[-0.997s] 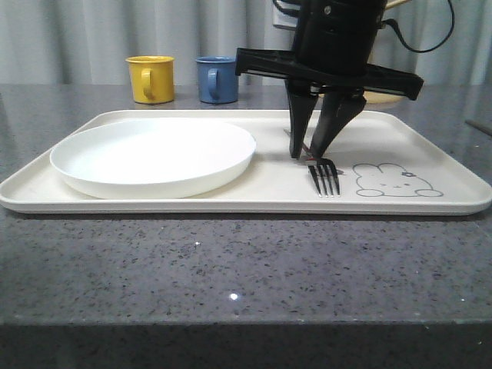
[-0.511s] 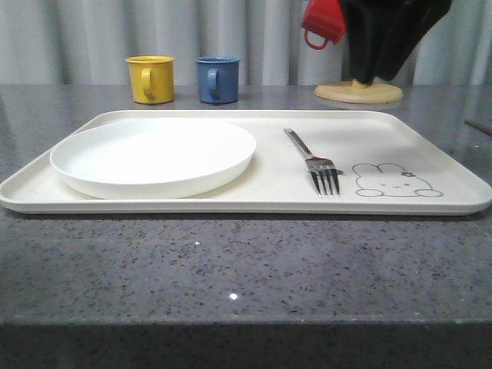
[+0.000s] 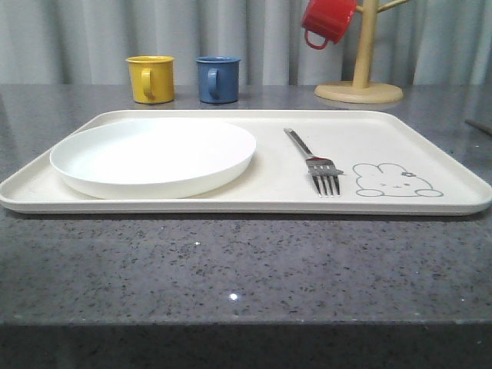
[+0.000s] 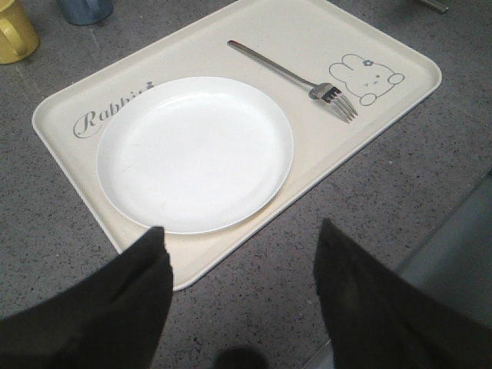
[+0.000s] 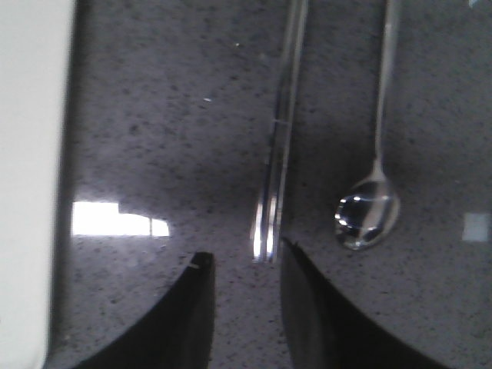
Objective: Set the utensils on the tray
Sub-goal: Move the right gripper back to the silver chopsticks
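Fork [image 3: 314, 161] lies on the tray [image 3: 430, 131] beside the plate [image 3: 154, 154]; right gripper [image 5: 244, 270], jaws parted and empty, hovers over the chopsticks [image 5: 277, 154] on the counter beside the spoon [image 5: 369, 207], needing descent and closure; left gripper [image 4: 242, 254] hangs released.

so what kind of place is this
Probably a kitchen or dining counter mock-up: a speckled grey stone counter, a tray with a plate and fork, and mugs near a wooden mug tree.

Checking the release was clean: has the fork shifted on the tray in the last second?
No. The fork lies as before, tines beside the rabbit drawing.
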Motion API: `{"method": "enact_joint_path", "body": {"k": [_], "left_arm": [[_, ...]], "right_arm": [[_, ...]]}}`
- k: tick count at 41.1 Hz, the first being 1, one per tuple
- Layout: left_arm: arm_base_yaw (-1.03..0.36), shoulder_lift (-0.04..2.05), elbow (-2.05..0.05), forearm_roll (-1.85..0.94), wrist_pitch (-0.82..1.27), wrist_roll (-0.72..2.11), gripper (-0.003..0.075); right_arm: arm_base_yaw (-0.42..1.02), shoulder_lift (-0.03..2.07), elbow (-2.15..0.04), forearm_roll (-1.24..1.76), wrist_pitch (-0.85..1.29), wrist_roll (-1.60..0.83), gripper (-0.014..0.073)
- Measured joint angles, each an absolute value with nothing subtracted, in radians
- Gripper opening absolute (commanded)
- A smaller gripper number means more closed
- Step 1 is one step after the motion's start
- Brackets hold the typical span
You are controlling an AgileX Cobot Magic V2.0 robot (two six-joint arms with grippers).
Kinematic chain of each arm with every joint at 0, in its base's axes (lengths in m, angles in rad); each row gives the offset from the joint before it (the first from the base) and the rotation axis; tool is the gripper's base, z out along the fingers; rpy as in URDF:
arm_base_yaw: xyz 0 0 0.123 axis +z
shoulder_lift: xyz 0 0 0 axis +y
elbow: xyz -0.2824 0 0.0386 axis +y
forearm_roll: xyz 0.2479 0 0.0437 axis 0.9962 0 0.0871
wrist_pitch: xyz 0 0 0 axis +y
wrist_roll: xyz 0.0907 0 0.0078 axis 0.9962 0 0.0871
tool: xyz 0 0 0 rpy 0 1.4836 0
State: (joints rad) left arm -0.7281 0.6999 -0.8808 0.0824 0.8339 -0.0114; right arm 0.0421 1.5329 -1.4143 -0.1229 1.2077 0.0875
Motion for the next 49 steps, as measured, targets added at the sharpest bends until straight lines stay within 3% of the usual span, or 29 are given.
{"method": "enact_joint_path", "body": {"k": [13, 41, 44, 49], "left_arm": [[-0.728, 0.7, -0.881, 0.082, 0.834, -0.011, 0.0401], [-0.728, 0.7, -0.881, 0.082, 0.834, -0.011, 0.0401], [-0.728, 0.7, -0.881, 0.082, 0.834, -0.011, 0.0401], [-0.728, 0.7, -0.881, 0.082, 0.834, -0.011, 0.0401]], "right_arm": [[-0.094, 1.544, -1.402, 0.0, 1.174, 0.014, 0.0254], [-0.103, 1.766, -1.402, 0.047, 1.148, -0.007, 0.0252], [-0.103, 1.771, -1.402, 0.047, 1.148, -0.007, 0.0222], [-0.103, 1.771, -1.402, 0.047, 1.148, -0.009, 0.0096]]}}
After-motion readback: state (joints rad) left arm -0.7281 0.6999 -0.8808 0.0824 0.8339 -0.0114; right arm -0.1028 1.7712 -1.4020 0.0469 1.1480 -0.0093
